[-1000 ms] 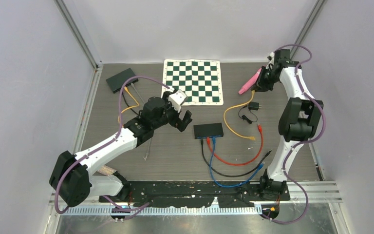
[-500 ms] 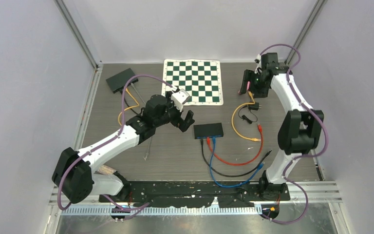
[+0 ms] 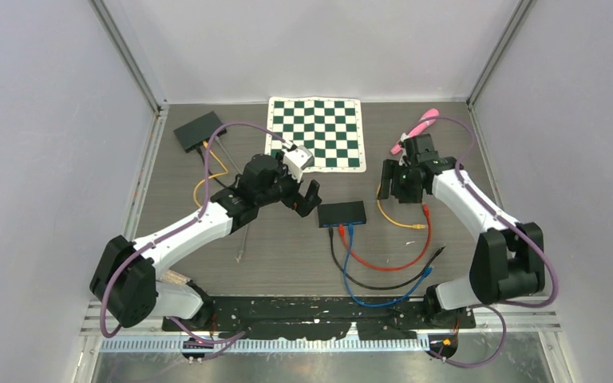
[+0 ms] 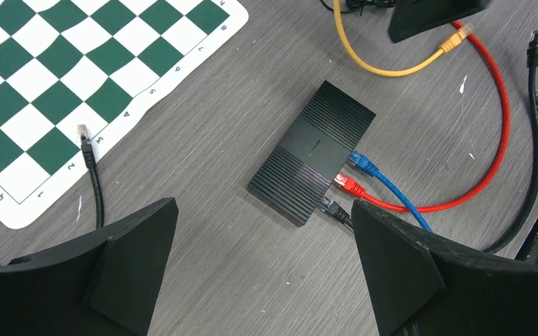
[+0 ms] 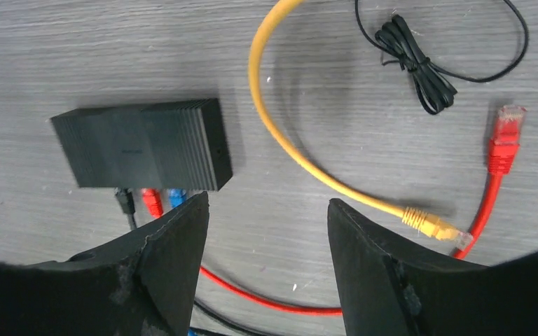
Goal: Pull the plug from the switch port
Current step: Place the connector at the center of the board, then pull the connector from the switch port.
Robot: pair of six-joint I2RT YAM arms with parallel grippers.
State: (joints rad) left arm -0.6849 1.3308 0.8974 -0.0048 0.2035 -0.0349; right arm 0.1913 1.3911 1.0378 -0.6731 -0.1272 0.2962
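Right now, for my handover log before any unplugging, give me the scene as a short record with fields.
switch: flat on the table, between the arms
plugged in: black plug, red plug, blue plug, side by side
yellow cable: loose, not in the switch
left gripper: open, empty, beside the switch
right gripper: open, empty, clear of the switch
task state: no plug pulled yet

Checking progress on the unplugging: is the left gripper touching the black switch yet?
Apart. The left wrist view shows the left gripper open, with bare table visible between it and the switch.
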